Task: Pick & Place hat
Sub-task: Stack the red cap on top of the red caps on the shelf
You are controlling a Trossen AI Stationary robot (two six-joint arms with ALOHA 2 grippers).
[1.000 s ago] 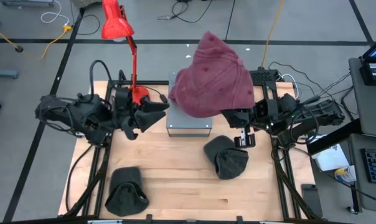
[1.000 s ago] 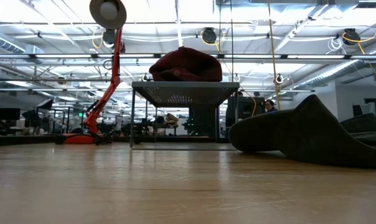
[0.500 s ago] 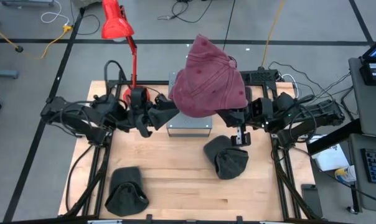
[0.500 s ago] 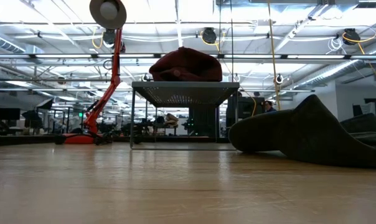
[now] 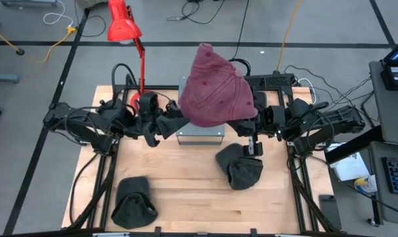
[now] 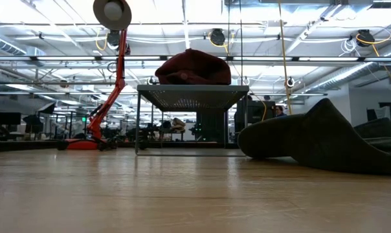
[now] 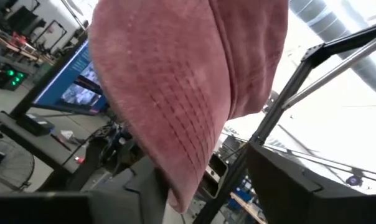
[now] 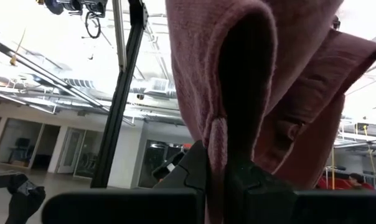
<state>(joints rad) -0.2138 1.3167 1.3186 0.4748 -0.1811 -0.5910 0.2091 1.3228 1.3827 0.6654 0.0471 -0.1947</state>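
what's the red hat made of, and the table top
The red hat looks like soft washed cotton, matte and faded: the left wrist view shows rows of stitching across its brim, and it folds limply. The table top looks like pale wood with a smooth, faintly glossy finish: plank seams and grain show from above.

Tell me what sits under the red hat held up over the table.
Under the red hat shows the near edge of a grey metal stand. The hat covers the stand's top, so what lies there is hidden from above.
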